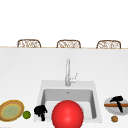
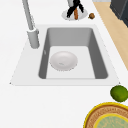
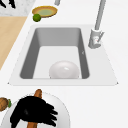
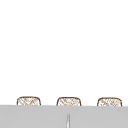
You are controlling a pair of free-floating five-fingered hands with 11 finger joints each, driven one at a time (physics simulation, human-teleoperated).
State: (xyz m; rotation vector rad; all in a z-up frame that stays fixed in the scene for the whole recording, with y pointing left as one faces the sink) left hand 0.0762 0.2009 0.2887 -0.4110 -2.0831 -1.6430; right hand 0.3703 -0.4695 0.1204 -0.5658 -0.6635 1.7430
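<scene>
At lower right of the front view, the right hand [image 1: 118, 100] spreads its fingers over the carrot-like stick [image 1: 113, 105] on the grey plate [image 1: 107, 102]; pressing off-centre could roll it off.

You see a black hand [image 3: 32, 113] spread over a white plate [image 3: 62, 110], its fingers draped across an orange stick [image 3: 37, 93] that lies on it. A brown nut [image 3: 3, 104] sits just beside the plate. A white bowl [image 3: 64, 70] rests in the sink [image 3: 60, 37].
</scene>
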